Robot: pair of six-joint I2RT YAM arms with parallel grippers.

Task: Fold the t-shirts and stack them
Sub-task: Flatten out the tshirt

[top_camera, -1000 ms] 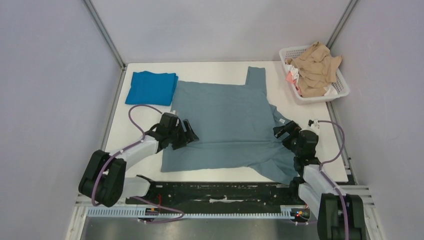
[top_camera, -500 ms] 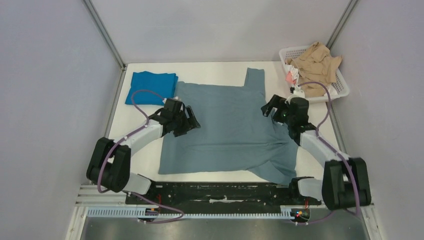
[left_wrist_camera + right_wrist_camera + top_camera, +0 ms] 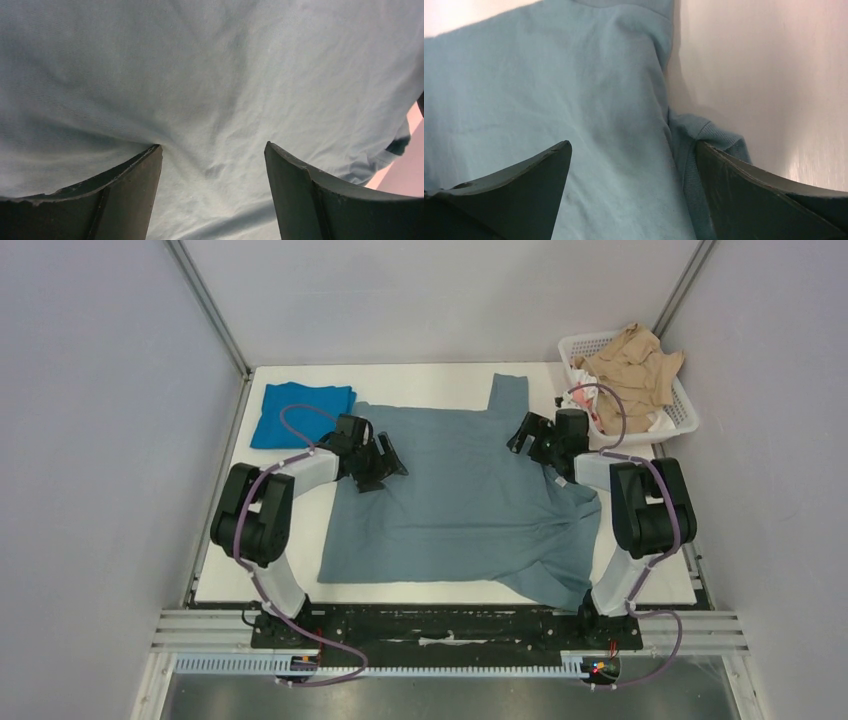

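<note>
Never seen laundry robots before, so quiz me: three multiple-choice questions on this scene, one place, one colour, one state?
1. Where on the table lies the folded bright blue shirt? A near edge; B far-left corner; C far-right corner.
2. What colour is the top cloth in the basket? A tan; B green; C black.
3. The left gripper over the grey shirt is: A shut on cloth; B shut, empty; C open.
B: it lies far left. A: tan fabric tops the heap. C: its jaws stand apart.

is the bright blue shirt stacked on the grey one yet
No, the blue t-shirt lies folded on the table at its far left, beside the spread grey t-shirt, not on it.
</note>
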